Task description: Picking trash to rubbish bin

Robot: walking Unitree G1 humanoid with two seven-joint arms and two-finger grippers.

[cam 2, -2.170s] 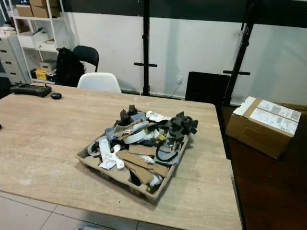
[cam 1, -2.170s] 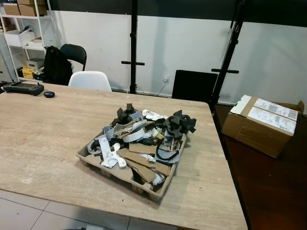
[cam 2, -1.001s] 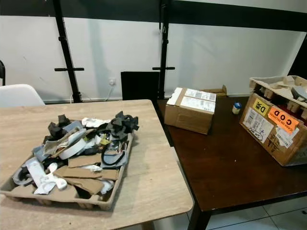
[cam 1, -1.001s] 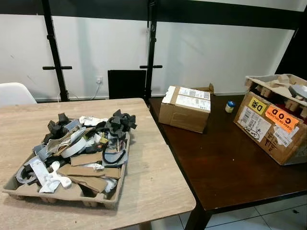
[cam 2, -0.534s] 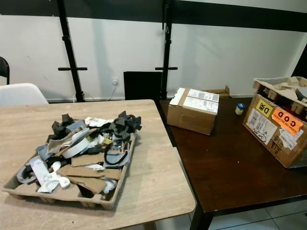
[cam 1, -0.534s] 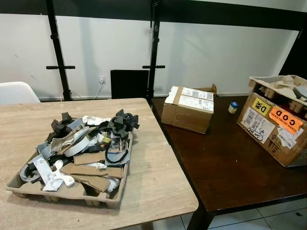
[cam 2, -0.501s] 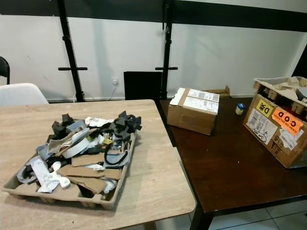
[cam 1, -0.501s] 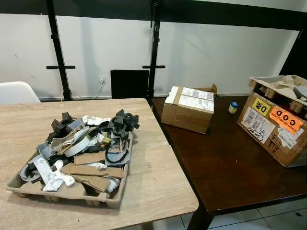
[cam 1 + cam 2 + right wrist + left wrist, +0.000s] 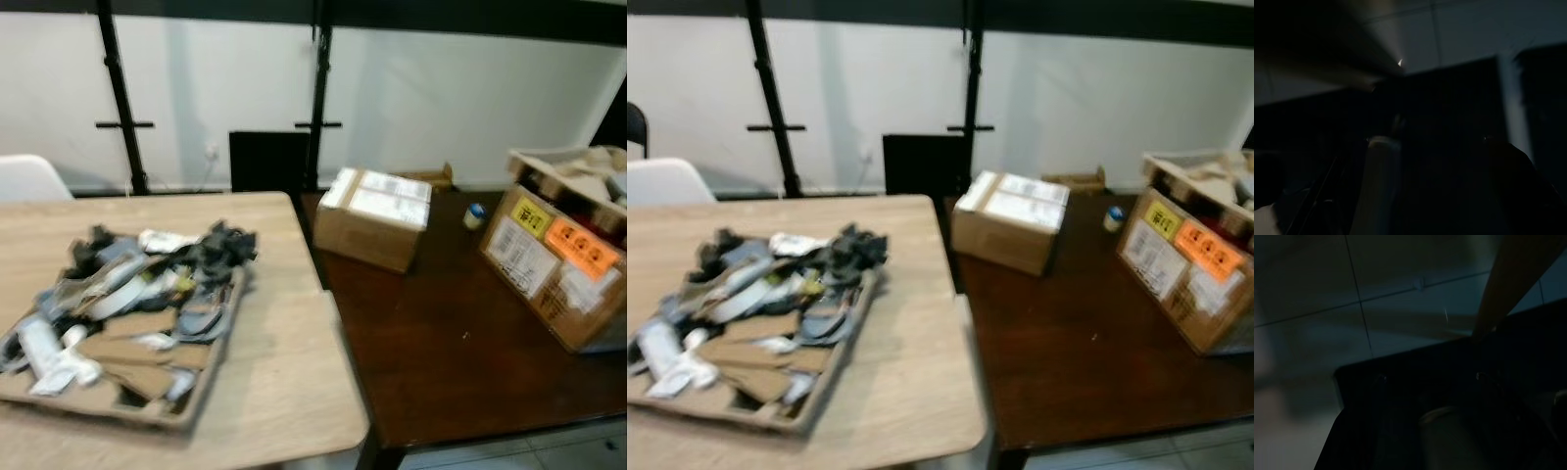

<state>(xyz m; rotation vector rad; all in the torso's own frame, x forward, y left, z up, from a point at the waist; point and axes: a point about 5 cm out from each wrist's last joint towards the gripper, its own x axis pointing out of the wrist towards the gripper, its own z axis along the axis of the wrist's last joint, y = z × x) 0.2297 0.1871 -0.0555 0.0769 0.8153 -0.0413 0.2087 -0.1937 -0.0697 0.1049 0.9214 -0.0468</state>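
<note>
Currently the trash (image 9: 137,294) lies heaped in a cardboard tray (image 9: 201,397) near the front edge of the light tabletop (image 9: 284,392), untouched. Risk: head views are blurred, so a reach may misjudge the loose pile and spill pieces over that edge. No bin is visible. Labels on both boxes (image 9: 370,217) are unreadable. Wrist views are dark; either pincer's state cannot be told.

No text legible; frames blurred. Orange and yellow stickers on large cardboard box (image 9: 558,269), white labels on smaller box (image 9: 370,217), all unreadable.
</note>
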